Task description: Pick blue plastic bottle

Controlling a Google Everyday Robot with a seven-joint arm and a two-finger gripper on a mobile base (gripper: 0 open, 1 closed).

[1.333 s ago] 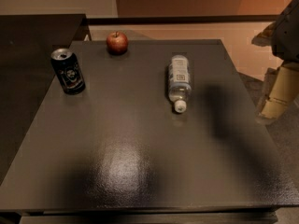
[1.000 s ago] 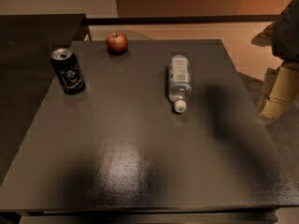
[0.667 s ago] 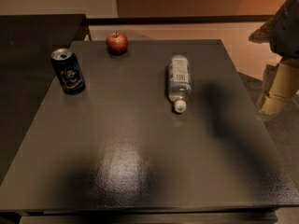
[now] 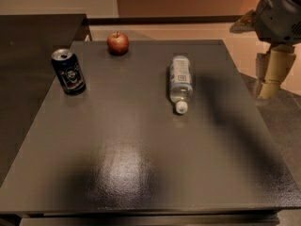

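The blue plastic bottle (image 4: pixel 180 81) is clear with a pale label and a white cap. It lies on its side on the dark table (image 4: pixel 141 164), right of centre, with the cap pointing toward the front edge. My gripper (image 4: pixel 269 79) hangs beyond the table's right edge, to the right of the bottle and well apart from it, and holds nothing. The grey arm housing (image 4: pixel 282 13) sits above it at the top right.
A dark drink can (image 4: pixel 68 72) stands upright near the table's left edge. A red apple (image 4: pixel 117 43) sits at the back edge. A second dark surface (image 4: pixel 28 55) adjoins the table on the left. The floor lies to the right.
My gripper and arm have shifted a little left at the right edge of the view. The bottle, can and apple have not moved.
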